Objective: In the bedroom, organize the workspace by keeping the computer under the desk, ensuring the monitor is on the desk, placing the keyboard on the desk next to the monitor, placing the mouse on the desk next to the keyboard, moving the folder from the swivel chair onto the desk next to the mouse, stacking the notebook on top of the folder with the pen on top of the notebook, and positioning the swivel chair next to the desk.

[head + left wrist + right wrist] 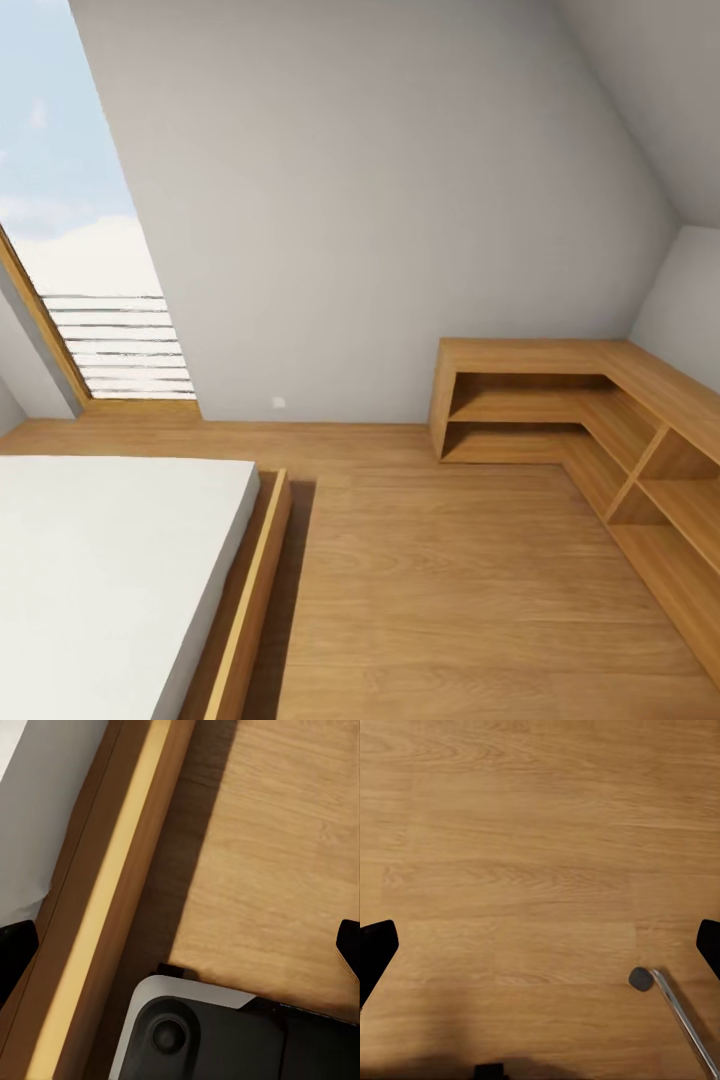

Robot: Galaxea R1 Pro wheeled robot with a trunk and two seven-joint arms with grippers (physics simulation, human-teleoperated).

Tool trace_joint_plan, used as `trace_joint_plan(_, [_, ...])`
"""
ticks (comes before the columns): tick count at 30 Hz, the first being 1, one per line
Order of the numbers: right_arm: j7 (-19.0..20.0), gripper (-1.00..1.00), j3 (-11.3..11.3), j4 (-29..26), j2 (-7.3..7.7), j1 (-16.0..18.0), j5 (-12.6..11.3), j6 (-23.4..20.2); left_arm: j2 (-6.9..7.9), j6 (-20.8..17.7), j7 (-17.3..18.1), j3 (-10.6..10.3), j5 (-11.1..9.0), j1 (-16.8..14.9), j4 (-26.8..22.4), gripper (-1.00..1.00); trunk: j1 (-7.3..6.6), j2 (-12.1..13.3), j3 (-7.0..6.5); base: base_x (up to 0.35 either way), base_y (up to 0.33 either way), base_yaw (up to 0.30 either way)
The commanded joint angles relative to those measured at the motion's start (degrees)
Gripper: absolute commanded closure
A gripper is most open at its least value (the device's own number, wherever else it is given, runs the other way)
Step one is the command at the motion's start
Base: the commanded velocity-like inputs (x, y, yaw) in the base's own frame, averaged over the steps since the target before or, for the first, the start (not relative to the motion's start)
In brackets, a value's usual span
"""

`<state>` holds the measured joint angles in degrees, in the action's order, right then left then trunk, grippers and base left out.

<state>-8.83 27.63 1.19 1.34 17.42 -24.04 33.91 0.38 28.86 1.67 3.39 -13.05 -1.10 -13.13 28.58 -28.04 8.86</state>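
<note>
We're looking into an attic bedroom in a home. A low bed (110, 570) with a white mattress is sitting in a wooden frame (245, 600) at the left, and the pale grey walls (380, 200) are sloping inward like the underside of a roof. A slanted window (70, 230) is letting in sky and cloud (railing bars are crossing its lower part). Warm wooden flooring (450, 600) is running wall to wall, and a low L-shaped wooden shelf unit (590, 420) is hugging the far right corner, its open compartments standing bare.
</note>
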Motion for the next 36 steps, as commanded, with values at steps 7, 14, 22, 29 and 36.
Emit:
trace_joint_plan(7, [-0.22, -1.0, 0.49, 0.12, -0.02, 0.07, -0.21, 0.19, -0.03, 0.14, 0.18, 0.3, 0.05, -0.04, 0.03, -1.0, 0.05, -0.09, 0.1, 0.293, 0.0, 0.0])
trace_joint_plan(14, [-0.22, -1.0, 0.49, 0.12, -0.03, 0.07, -0.21, 0.19, -0.03, 0.14, 0.18, 0.3, 0.05, -0.04, 0.03, -1.0, 0.05, -0.09, 0.1, 0.292, 0.0, 0.0])
trace_joint_plan(22, [-0.22, -1.0, 0.49, 0.11, -0.03, 0.07, -0.21, 0.19, 0.01, 0.14, 0.18, 0.3, 0.05, -0.04, 0.03, -1.0, 0.05, -0.09, 0.1, 0.29, 0.0, 0.0])
trace_joint_plan(29, [-0.22, -1.0, 0.49, 0.12, -0.03, 0.07, -0.21, 0.19, 0.05, 0.14, 0.18, 0.3, 0.05, -0.04, 0.03, -1.0, 0.05, -0.09, 0.1, 0.29, 0.0, 0.0])
trace_joint_plan(36, [-0.19, -1.0, 0.49, 0.11, -0.03, 0.07, -0.18, 0.19, 0.06, 0.14, 0.18, 0.3, 0.05, -0.04, 0.03, -1.0, 0.05, -0.09, 0.1, 0.29, 0.0, 0.0])
